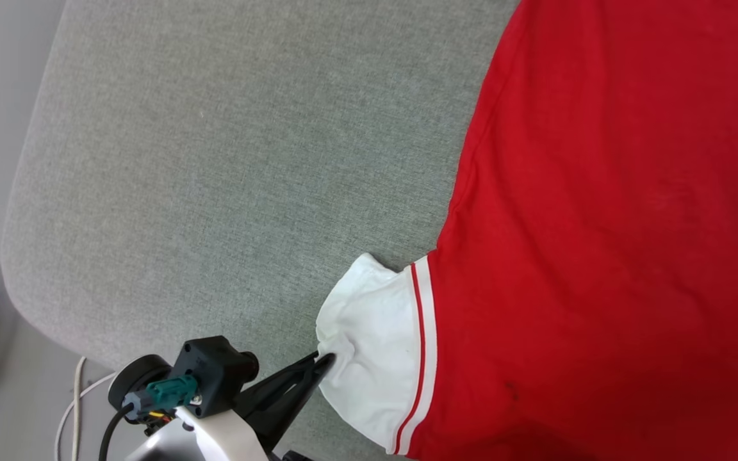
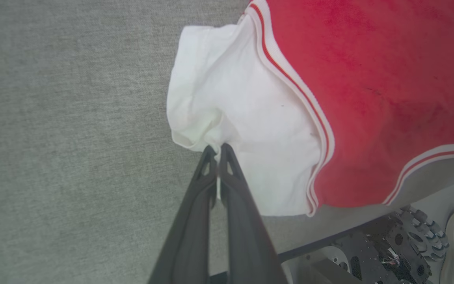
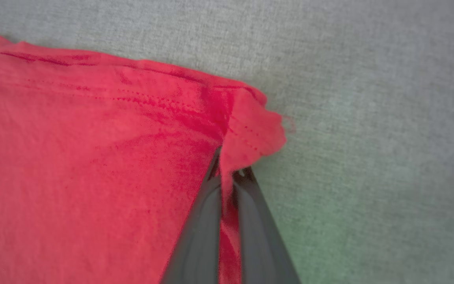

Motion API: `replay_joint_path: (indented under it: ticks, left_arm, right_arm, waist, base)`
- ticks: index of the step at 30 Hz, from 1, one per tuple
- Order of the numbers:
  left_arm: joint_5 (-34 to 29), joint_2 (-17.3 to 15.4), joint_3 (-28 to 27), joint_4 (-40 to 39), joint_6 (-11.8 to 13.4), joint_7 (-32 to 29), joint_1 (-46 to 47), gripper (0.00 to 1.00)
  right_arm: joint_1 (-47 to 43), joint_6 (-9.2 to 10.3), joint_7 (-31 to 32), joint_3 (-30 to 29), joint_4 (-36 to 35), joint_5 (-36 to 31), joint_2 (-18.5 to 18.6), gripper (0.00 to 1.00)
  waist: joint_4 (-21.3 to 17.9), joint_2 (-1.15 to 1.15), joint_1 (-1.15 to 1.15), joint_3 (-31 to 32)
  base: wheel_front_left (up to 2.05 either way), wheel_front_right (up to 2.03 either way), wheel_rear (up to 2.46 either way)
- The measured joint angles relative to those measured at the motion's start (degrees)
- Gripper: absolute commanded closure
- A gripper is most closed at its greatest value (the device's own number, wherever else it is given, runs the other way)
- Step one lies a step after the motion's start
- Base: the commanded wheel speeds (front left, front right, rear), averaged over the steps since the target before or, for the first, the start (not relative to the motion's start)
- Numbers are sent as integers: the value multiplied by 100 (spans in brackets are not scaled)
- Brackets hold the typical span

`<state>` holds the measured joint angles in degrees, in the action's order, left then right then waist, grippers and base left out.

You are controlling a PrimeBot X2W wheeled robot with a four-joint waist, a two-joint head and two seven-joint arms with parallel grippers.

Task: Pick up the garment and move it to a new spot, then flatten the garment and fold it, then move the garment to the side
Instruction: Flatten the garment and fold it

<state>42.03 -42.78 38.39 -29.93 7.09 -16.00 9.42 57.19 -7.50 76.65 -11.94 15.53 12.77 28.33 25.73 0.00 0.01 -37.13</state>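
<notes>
Judging by the spread cloth and the two grips, the flattening step is in hand, or a fold is about to start. The garment [image 1: 599, 224] lies on the grey pad [image 1: 215, 160], across the right of the head view. At lower centre there, the left gripper [image 1: 323, 362] is closed on the edge of the white sleeve [image 1: 375, 339]. At the centre of the right wrist view, the right gripper [image 3: 231, 167] is clamped on a red corner [image 3: 254, 130]. Next, both pinches probably need to hold while pulling outward evenly, without bunching the cloth
</notes>
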Motion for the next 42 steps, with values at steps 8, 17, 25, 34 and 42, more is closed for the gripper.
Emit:
replay_joint_path:
  ticks: [8, 17, 25, 34, 42]
  left_arm:
    - [165, -9, -109, 292, 46, 92, -88, 100]
    - [332, -102, -267, 569, 214, 200, -335, 100]
    - [568, -152, -424, 920, 363, 369, -680, 100]
    - [773, -62, -578, 1058, 555, 667, -1037, 100]
    - [840, 46, -699, 1082, 714, 922, -1229, 100]
  right_arm:
    - [-726, 0, -222, -174, 96, 232, -256, 100]
    - [-2159, -1, -647, -63, -359, 1062, -389, 100]
    - [-3722, 0, -871, -227, -866, 1589, -639, 100]
    - [-5315, 0, -970, -404, -1748, 1976, -983, 100]
    - [-6487, 0, -1043, -623, -2257, 2012, -1295, 100]
  waist:
    - [-337, 0, -1, 459]
    - [-942, 0, -1, 1154]
    - [-1481, 0, -2, 1871]
    - [-1987, 0, -2, 2541]
    - [-2206, 0, -3, 2895]
  base:
    - [0, 0, 0]
    - [0, 0, 0]
    - [0, 0, 0]
    - [0, 0, 0]
    - [0, 0, 0]
